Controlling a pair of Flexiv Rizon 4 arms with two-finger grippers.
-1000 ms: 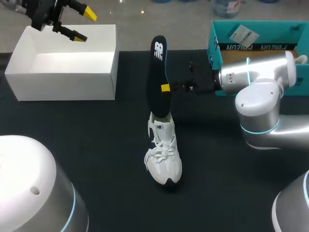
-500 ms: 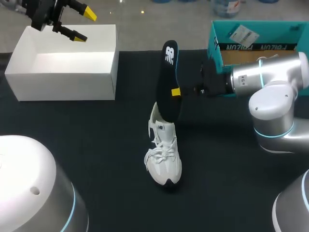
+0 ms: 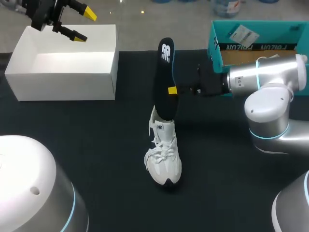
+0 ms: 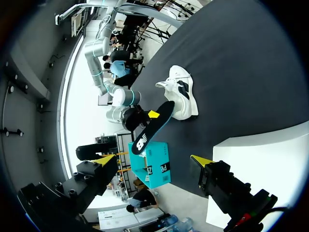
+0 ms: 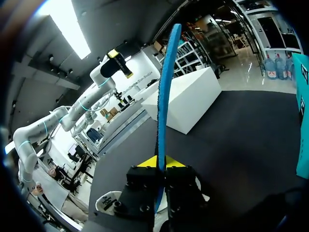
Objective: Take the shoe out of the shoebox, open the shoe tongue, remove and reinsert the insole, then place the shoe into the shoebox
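A white sneaker lies on the dark table, toe toward me. My right gripper is shut on a black insole with a blue edge, holding it upright, its lower end just over the sneaker's heel opening. In the right wrist view the insole stands edge-on between the yellow tips of the gripper, with the sneaker below. My left gripper hangs open over the back of the white shoebox. From the left wrist view, the sneaker and insole lie far ahead of that gripper.
A teal cardboard box stands at the back right, behind my right arm. The white shoebox is open at the top and sits at the back left. Dark tabletop surrounds the sneaker.
My right gripper swung the insole to the right, then brought it a little back to the left over the sneaker's heel. The left arm and sneaker stayed put.
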